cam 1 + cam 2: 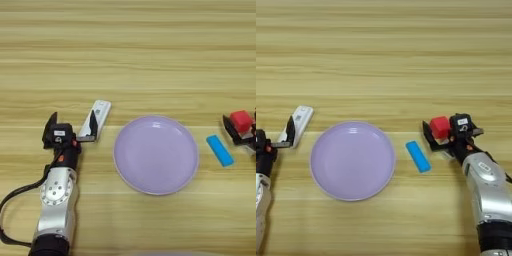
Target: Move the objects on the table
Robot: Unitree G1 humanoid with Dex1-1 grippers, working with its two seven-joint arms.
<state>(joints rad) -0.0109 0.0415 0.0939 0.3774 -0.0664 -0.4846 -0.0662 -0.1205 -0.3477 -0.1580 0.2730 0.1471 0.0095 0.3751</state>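
Two grippers sit low on the light wooden bench (150, 50), one at each side of a large lilac plate (156, 155) that lies flat between them. The left gripper (71, 127) has its two black fingers spread wide apart; the finger nearer the plate (93, 124) lies against the lower end of a long white bar (98, 117), which lies on the bench at a slight tilt, just up and to the left of the plate (its grey mark shows near the upper end). Nothing is clasped between those fingers.

The right gripper (442, 135) is on the far side of the plate, and a small red cube (439, 127) sits between its fingers; one black finger (427, 134) shows to the left of the cube, though whether the cube is firmly pinched cannot be told. A small blue block (418, 156) lies flat on the bench between the plate and the right gripper, touching neither.
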